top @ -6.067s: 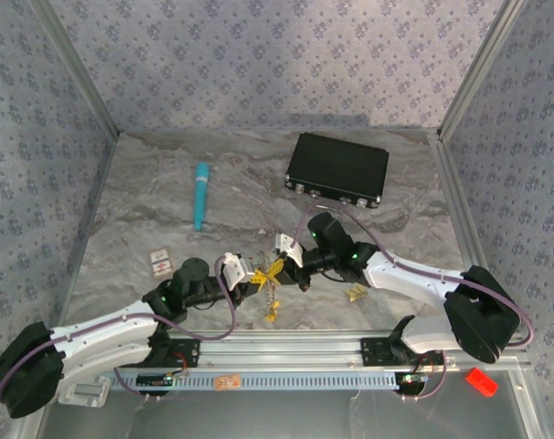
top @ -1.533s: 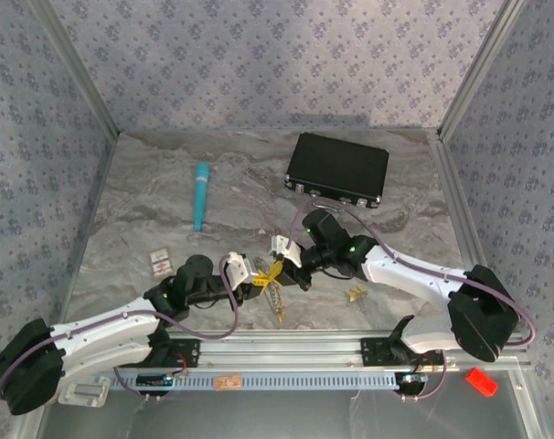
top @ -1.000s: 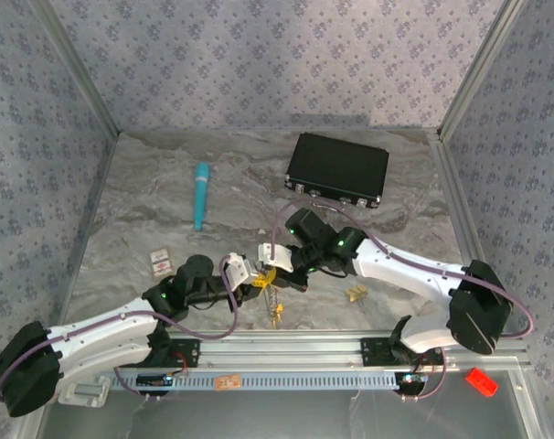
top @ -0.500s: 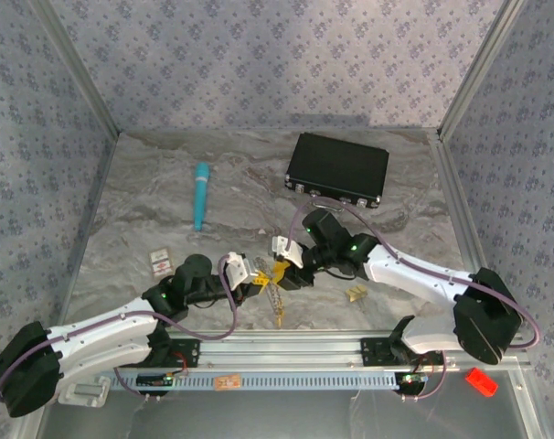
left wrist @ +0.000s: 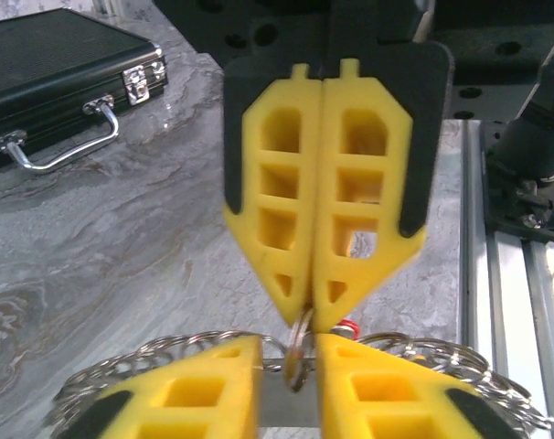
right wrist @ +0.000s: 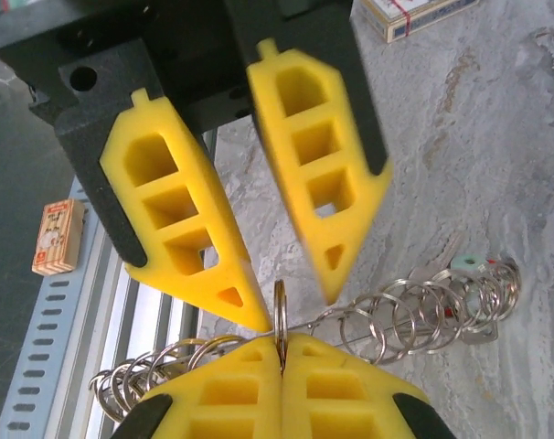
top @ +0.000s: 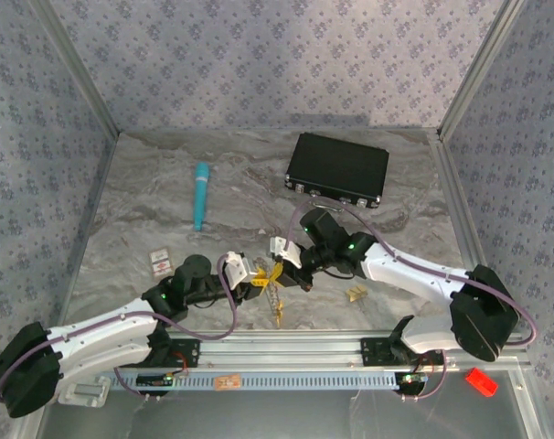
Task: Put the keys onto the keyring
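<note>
My two grippers meet nose to nose above the table's front middle. The right gripper (top: 288, 271) (right wrist: 280, 340) (left wrist: 311, 315) is shut on a small metal ring (right wrist: 279, 311) (left wrist: 298, 352), held on edge. The left gripper (top: 262, 278) (left wrist: 289, 343) (right wrist: 295, 311) stands open, its jaws on either side of that ring. A thin wire, the keyring (right wrist: 368, 318), runs past the ring with several small rings strung on it. The keys (top: 277, 306) dangle below the grippers, and one key (right wrist: 446, 267) lies at the wire's far end. Two more keys (top: 355, 293) lie loose on the table.
A black case (top: 337, 169) (left wrist: 48, 64) lies at the back right and a teal tube (top: 200, 195) at the back left. A small card box (top: 159, 263) (right wrist: 414, 14) sits behind the left arm. The aluminium rail (top: 286, 352) runs along the front edge.
The right arm swung left a second ago and has come back to meet the left gripper. The left arm and the dangling keys have barely moved.
</note>
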